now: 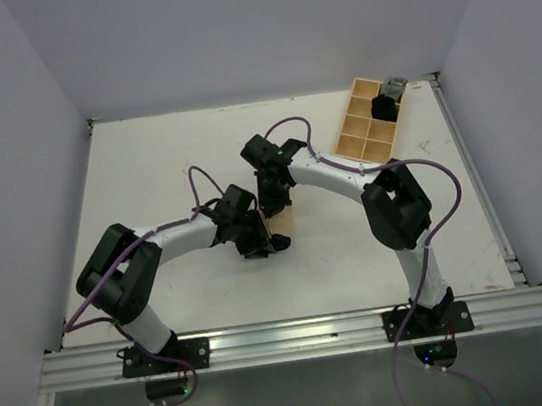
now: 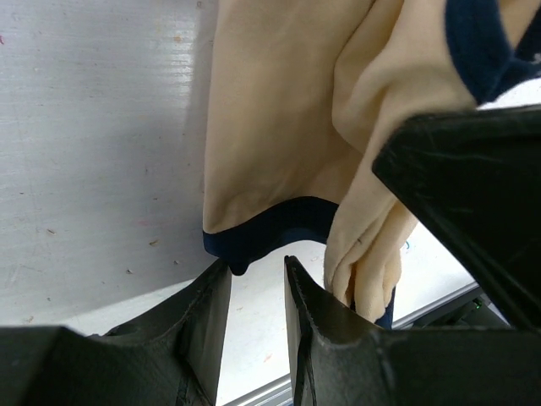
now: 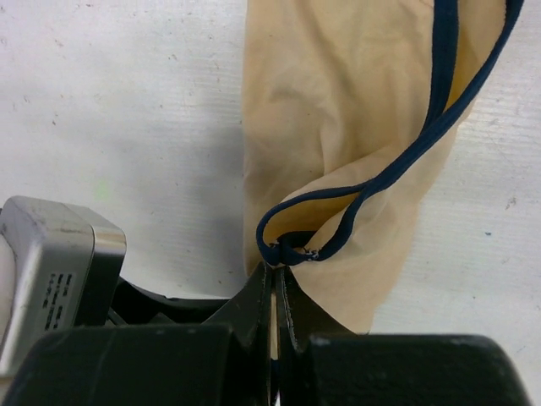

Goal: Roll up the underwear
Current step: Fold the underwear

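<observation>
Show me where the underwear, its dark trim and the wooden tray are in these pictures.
underwear (image 3: 338, 127), right wrist view, on the flat tan fabric.
dark trim (image 2: 270, 230), left wrist view, on the wide hem band.
wooden tray (image 1: 354, 139), top external view, on a bare near compartment.

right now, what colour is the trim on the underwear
Dark navy blue trim on the tan-beige underwear, clearest in the right wrist view.

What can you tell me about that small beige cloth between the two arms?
The underwear is soft, tan-beige fabric edged with dark navy trim, lying crumpled and partly folded on the white table near the middle. The right end effector pinches its trim loop shut; the left end effector sits open at its dark hem.
</observation>
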